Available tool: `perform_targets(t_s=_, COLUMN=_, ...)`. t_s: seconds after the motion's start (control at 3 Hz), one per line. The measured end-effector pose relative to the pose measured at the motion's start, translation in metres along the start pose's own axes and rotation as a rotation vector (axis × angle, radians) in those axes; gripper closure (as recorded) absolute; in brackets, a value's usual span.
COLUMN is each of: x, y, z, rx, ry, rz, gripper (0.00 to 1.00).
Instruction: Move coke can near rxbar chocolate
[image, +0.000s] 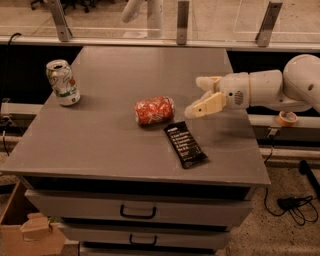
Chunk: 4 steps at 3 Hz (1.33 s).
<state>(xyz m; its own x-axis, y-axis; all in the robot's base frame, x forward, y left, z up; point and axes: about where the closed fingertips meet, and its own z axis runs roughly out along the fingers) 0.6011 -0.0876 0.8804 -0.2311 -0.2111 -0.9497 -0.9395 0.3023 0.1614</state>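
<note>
The gripper (194, 97) hangs at centre right of the frame, fingers spread, a bare strip of table (100, 150) between it and the coke can (154, 110), which lies on its side at centre. The rxbar chocolate (185, 144) lies flat just below and right of the can, a narrow gap between them. The lower left of the tabletop lies open; the white and green can (62, 82) stands at upper left, well apart

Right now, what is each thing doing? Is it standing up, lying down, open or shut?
coke can: lying on its side on the table, not held.
rxbar chocolate: lying flat, just right of and in front of the coke can.
white and green can: standing upright at the far left.
gripper: open and empty, to the right of the coke can.
top drawer: shut.
</note>
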Motion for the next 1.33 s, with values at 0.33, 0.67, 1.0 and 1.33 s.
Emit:
perform_targets(t_s=0.33, x=-0.042, y=-0.003, z=-0.04, rx=0.135, ry=0.002, rz=-0.123, gripper=0.0)
perform_targets(t_s=0.67, x=-0.132, y=0.015, z=-0.093, rx=0.301, ry=-0.009, rz=-0.364, gripper=0.0)
perform_targets(t_s=1.0, x=-0.226, y=0.039, z=-0.132, rx=0.479, ry=-0.02, rz=-0.644, gripper=0.0)
perform_targets(t_s=1.33, x=-0.233, y=0.039, z=-0.134, rx=0.493, ry=-0.026, rz=-0.669, gripper=0.0)
